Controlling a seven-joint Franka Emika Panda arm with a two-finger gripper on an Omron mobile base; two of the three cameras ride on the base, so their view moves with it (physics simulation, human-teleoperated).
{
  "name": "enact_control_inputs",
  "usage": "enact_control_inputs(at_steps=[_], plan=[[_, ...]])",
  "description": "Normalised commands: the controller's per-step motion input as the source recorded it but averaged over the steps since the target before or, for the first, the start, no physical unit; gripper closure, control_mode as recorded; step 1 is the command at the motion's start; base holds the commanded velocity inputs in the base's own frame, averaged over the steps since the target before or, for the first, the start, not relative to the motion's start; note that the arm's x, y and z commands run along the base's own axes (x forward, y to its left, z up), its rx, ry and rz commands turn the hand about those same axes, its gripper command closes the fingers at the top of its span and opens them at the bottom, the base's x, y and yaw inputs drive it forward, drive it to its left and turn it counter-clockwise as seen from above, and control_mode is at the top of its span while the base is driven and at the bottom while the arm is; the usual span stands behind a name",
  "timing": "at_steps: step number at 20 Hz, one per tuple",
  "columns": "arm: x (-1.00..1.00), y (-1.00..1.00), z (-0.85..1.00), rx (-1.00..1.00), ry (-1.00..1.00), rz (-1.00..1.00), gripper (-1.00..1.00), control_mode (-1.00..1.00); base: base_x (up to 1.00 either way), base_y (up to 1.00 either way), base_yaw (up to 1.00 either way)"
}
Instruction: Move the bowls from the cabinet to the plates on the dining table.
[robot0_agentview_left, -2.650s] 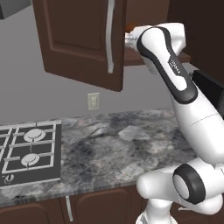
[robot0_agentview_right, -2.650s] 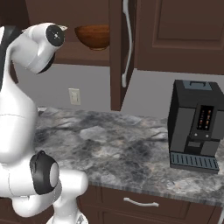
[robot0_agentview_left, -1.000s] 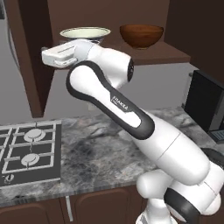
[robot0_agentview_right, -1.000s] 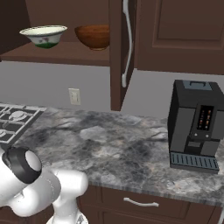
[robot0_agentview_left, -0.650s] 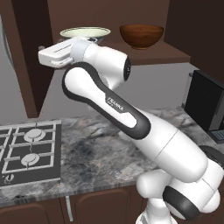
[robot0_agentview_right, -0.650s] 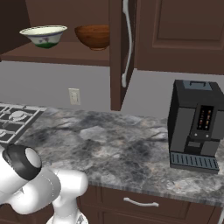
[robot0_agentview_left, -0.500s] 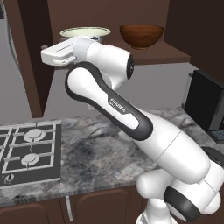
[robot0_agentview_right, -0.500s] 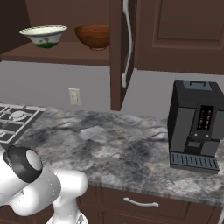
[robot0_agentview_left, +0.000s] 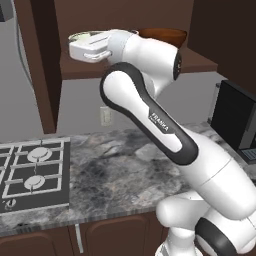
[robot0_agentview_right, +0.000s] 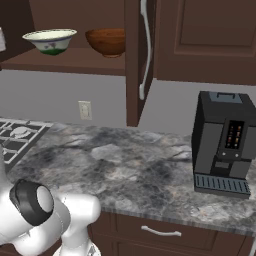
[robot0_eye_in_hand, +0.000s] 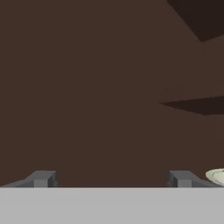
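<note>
Two bowls sit on the shelf (robot0_agentview_right: 75, 57) of the open cabinet (robot0_agentview_right: 131, 60): the cream-and-green bowl (robot0_agentview_right: 50, 41) toward the shelf's left end and the reddish-brown wooden bowl (robot0_agentview_right: 106, 42) just beside it on the right, apart from it. In the left base view the white arm reaches up to shelf height, and its hand covers most of the green bowl (robot0_agentview_left: 80, 36), whose rim peeks out at the hand's left. The claw (robot0_eye_in_hand: 111, 178) stands wide open with nothing between its fingertips (robot0_eye_in_hand: 41, 178), facing the dark cabinet interior; a pale rim of the green bowl (robot0_eye_in_hand: 216, 176) shows just right of the right tip. Below, the marbled bench (robot0_agentview_right: 130, 170) carries a black coffee machine (robot0_agentview_right: 222, 145) and a gas hob (robot0_agentview_left: 30, 172).
</note>
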Motion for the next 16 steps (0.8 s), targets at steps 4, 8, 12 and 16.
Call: enact_control_inputs(at_steps=[4, 8, 12, 16], plan=[[0.0, -0.37, 0.17, 0.01, 0.06, -0.14, -1.0, -1.0, 0.0, 0.0, 0.0], [0.0, -0.29, 0.01, 0.02, 0.02, -0.17, -1.0, -1.0, 0.0, 0.0, 0.0], [0.0, -0.14, -0.02, 0.01, 0.01, -0.21, -1.0, -1.0, 0.0, 0.0, 0.0], [0.04, -0.07, -0.01, 0.14, 0.01, -0.09, -1.0, -1.0, 0.0, 0.0, 0.0]])
